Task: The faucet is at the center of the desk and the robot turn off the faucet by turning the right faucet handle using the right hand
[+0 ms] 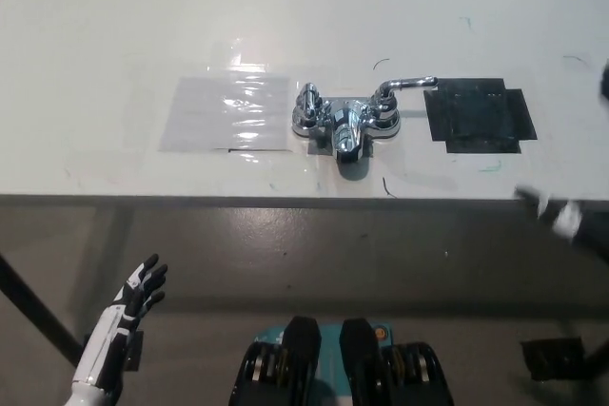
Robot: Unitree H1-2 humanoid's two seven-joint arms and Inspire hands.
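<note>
At the lower left, below the desk's front edge, the white left hand (140, 294) rests with its fingers spread and holding nothing, well apart from everything on the desk (95, 45). The desk is a white surface that fills the upper half of the head view.

Left of centre on the desk lies a clear, glossy plastic sheet (228, 111), flat and catching the light; its right edge comes just beside the faucet. No writing or brand can be read on it or anywhere else.

The faucet (344, 121) stands near the middle of the desk, close to the front edge. It is shiny chrome with a wide base, a short spout (348, 143) pointing toward the robot, and a knob-like left handle (307, 102). The right faucet handle (407, 84) is a thin lever that reaches out to the right, its tip ending just at the edge of a black patch.

That black tape patch (479, 115) lies flat on the desk to the right of the faucet. A few faint pen marks are scattered on the desk around it.

At the far right, at the desk's front edge, the right hand (561, 218) shows only as a blurred dark and pale shape, well apart from the handle; whether it is spread or closed cannot be told. Nothing stands between it and the handle.
</note>
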